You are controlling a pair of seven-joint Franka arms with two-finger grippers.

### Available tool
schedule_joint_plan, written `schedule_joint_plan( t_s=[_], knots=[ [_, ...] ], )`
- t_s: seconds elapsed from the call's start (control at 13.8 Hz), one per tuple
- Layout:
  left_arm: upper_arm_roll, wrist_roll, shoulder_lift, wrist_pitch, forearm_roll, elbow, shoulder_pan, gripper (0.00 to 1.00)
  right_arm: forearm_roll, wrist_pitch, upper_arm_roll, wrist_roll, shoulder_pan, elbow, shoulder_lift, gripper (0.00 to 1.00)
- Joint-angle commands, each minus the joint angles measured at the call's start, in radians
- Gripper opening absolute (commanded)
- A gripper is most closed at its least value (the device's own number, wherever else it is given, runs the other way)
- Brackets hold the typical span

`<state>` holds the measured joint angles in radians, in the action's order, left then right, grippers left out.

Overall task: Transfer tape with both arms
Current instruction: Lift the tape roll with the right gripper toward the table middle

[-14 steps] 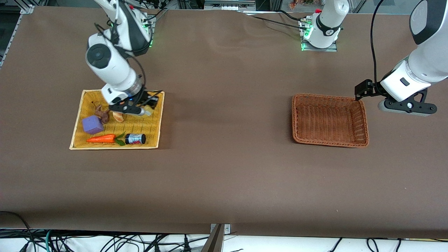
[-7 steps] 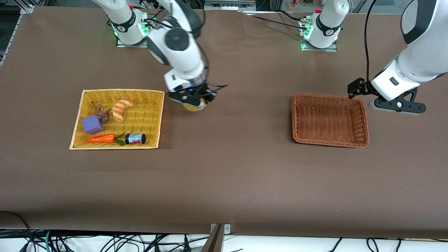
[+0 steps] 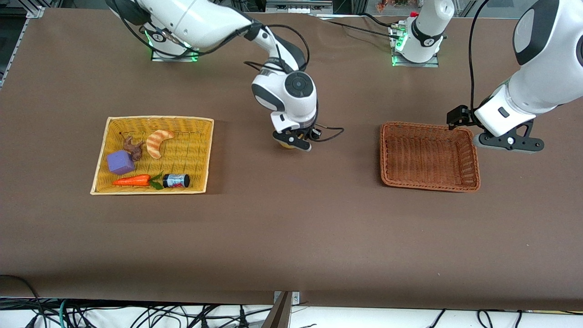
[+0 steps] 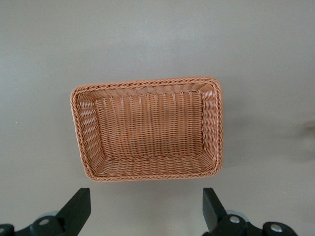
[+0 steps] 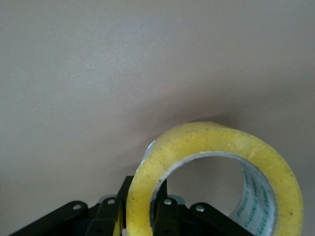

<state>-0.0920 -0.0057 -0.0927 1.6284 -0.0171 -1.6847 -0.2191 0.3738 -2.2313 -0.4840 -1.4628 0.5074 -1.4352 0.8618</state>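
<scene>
The tape [image 3: 285, 145], a yellow ring with a grey core, hangs over the middle of the table between the two baskets. My right gripper [image 3: 291, 142] is shut on it. In the right wrist view the tape [image 5: 216, 172] fills the lower part, and the right gripper [image 5: 142, 209] pinches the ring's wall, one finger inside and one outside. My left gripper [image 3: 505, 145] hovers open and holding nothing, beside the brown basket [image 3: 473, 155] at the left arm's end of it. The left wrist view shows the left gripper [image 4: 146, 211] with jaws wide apart and that basket [image 4: 147, 84] with nothing in it.
A yellow wicker tray [image 3: 155, 119] toward the right arm's end holds an orange-striped croissant toy [image 3: 158, 140], a purple block [image 3: 120, 162], a carrot [image 3: 132, 181], a small dark jar [image 3: 176, 181] and a brown figure [image 3: 133, 148].
My right arm has lifted the tape out of the yellow tray and carried it to the middle of the table. My left gripper has drifted slightly toward the brown basket.
</scene>
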Motion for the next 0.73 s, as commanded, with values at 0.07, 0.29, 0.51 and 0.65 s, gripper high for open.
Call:
schedule_joint_plan(
  t_s=[0.07, 0.29, 0.51, 0.65],
  knots=[
    [0.002, -0.010, -0.001, -0.007, 0.025, -0.001, 0.006, 1.00, 0.016, -0.033, -0.002, -0.008, 0.010, 0.047, 0.046, 0.00],
    [0.024, -0.011, -0.015, 0.008, 0.028, -0.003, 0.007, 1.00, 0.016, -0.037, -0.002, -0.008, 0.016, 0.045, 0.054, 0.53],
    [0.028, -0.014, -0.021, 0.036, 0.048, -0.010, 0.009, 1.00, 0.101, -0.019, -0.005, 0.010, 0.004, 0.047, 0.028, 1.00],
    [0.029, -0.014, -0.022, 0.042, 0.051, -0.010, 0.009, 1.00, 0.106, 0.037, -0.001, 0.063, -0.019, 0.053, -0.056, 1.00]
  ],
)
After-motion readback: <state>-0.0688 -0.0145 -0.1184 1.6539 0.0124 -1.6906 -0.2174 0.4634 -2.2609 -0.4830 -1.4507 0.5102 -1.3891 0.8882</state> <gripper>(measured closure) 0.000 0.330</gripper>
